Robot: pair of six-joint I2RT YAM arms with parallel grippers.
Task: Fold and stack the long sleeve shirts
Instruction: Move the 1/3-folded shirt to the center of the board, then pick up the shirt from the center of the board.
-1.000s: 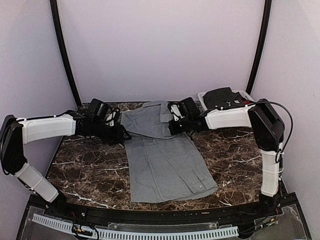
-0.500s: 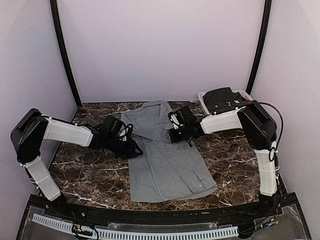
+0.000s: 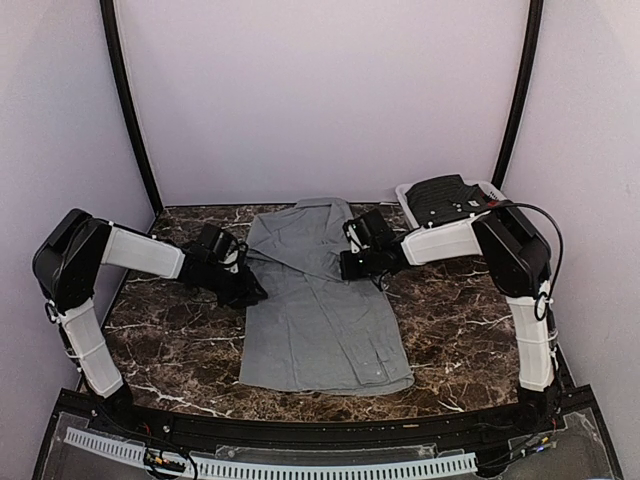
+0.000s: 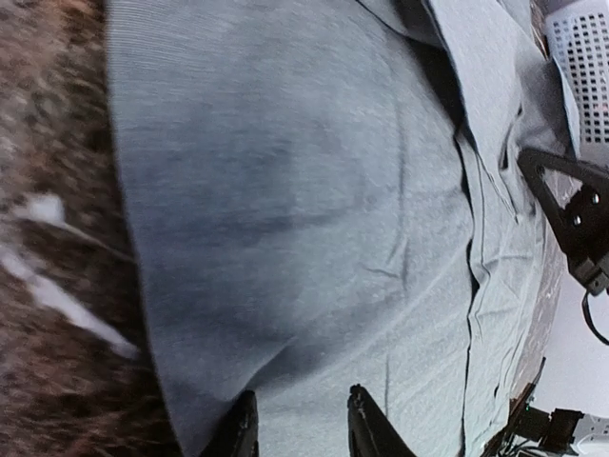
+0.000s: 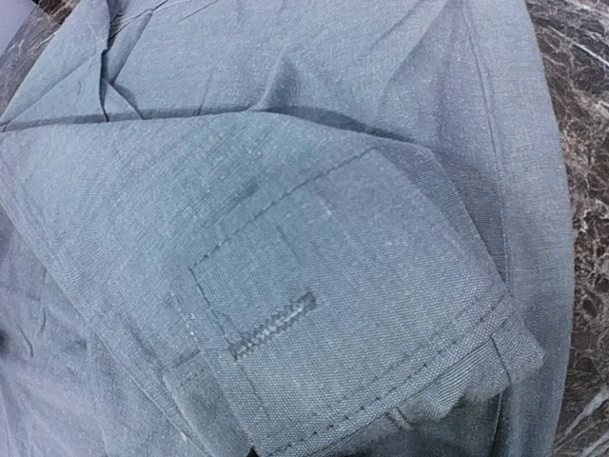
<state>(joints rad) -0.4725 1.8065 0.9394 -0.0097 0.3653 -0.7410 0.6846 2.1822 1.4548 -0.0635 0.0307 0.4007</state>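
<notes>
One mid-grey long sleeve shirt (image 3: 320,320) lies flat down the middle of the marble table, collar at the far end. My left gripper (image 3: 250,290) rests low at the shirt's left edge; in the left wrist view its two fingertips (image 4: 243,430) stand apart on the flat grey cloth (image 4: 304,209). My right gripper (image 3: 350,265) is on the shirt's upper right. The right wrist view is filled by a sleeve cuff (image 5: 352,314) with a buttonhole, lifted just over the shirt body and hiding the fingers.
A white basket (image 3: 492,190) holding dark cloth (image 3: 445,197) stands at the back right corner, and its mesh shows in the left wrist view (image 4: 582,57). Brown marble table (image 3: 170,340) lies bare on both sides of the shirt. Walls enclose three sides.
The shirt has slid left and squared up, its lower hem shifting left. My left gripper moved down at the shirt's left edge. My right gripper moved down.
</notes>
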